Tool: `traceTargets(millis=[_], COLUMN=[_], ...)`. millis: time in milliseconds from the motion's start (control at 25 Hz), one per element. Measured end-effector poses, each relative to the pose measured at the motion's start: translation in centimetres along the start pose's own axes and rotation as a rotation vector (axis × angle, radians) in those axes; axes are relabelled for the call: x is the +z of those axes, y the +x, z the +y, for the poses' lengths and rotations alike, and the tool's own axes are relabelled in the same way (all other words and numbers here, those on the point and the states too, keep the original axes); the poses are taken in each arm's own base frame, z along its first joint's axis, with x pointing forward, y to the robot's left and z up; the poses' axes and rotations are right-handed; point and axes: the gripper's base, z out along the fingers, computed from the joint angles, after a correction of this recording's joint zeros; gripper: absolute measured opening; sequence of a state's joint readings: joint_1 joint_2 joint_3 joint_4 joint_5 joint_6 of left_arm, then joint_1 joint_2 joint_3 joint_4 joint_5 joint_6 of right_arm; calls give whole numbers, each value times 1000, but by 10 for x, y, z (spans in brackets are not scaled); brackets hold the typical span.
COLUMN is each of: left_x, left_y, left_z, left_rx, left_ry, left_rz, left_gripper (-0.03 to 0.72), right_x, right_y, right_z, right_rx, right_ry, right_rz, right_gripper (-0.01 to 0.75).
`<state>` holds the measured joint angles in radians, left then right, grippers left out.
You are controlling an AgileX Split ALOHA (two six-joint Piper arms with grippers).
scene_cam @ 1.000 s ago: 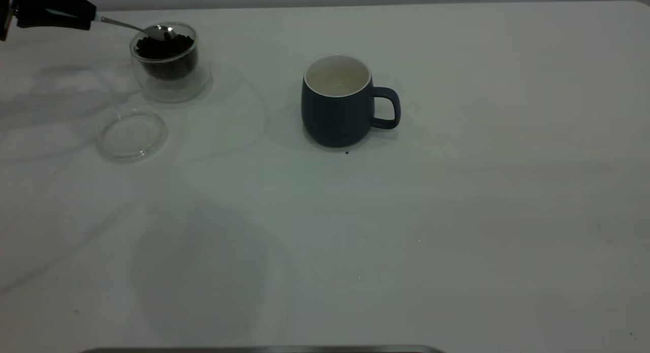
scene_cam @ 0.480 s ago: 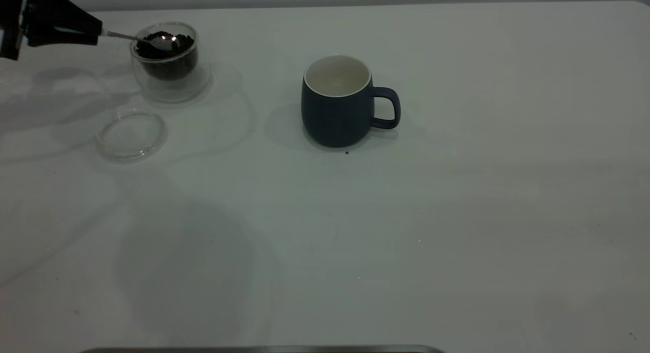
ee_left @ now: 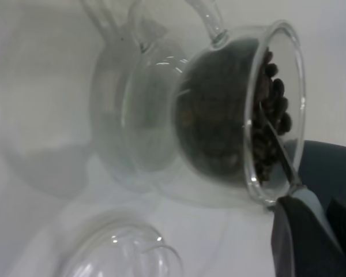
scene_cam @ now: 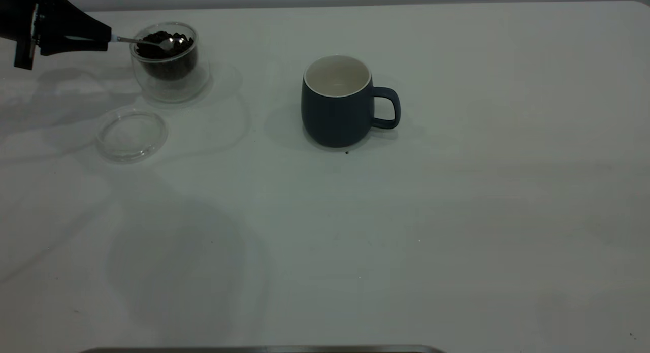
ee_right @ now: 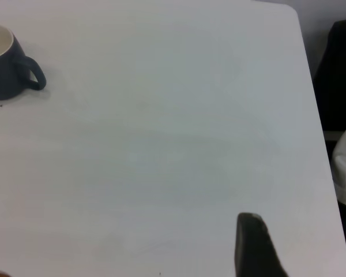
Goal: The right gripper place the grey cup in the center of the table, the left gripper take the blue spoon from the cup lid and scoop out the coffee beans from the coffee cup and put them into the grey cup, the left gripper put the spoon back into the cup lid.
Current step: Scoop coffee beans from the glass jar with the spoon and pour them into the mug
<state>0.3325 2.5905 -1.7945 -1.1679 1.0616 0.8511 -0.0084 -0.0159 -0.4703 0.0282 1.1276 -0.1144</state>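
Left gripper (scene_cam: pixel 104 38) clamps the spoon (scene_cam: pixel 147 40) by its handle, bowl lying in the beans (scene_cam: pixel 165 40) inside the glass cup (scene_cam: pixel 170 63). Mug (scene_cam: pixel 337 106) sits well apart at table centre.

- The grey cup (scene_cam: pixel 337 102) is standing upright near the table's (scene_cam: pixel 457 216) middle, white inside showing, handle pointing right.
- The coffee cup (scene_cam: pixel 169 62), clear glass, is sitting far left, holding dark coffee beans (scene_cam: pixel 165 51).
- The blue spoon (scene_cam: pixel 147 40) is dipping its bowl into those beans.
- The cup lid (scene_cam: pixel 132 134) is lying flat just nearer than the coffee cup.
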Motion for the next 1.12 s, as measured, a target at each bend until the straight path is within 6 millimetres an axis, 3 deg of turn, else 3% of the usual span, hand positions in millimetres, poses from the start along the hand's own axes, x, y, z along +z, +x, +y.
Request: traceTargets(millis=[480, 1120], left_x=[-2, -28], left_y=[3, 0], left_z=[-4, 9], left_rx=[-47, -72], left_ry=[49, 98], left_rz=[30, -39], left_gripper=[120, 120], right_x=[0, 0], right_y=[0, 0], right_z=[0, 0], right_rx=[0, 0], right_ry=[0, 0], right_rz=[0, 0], right_gripper=[363, 363])
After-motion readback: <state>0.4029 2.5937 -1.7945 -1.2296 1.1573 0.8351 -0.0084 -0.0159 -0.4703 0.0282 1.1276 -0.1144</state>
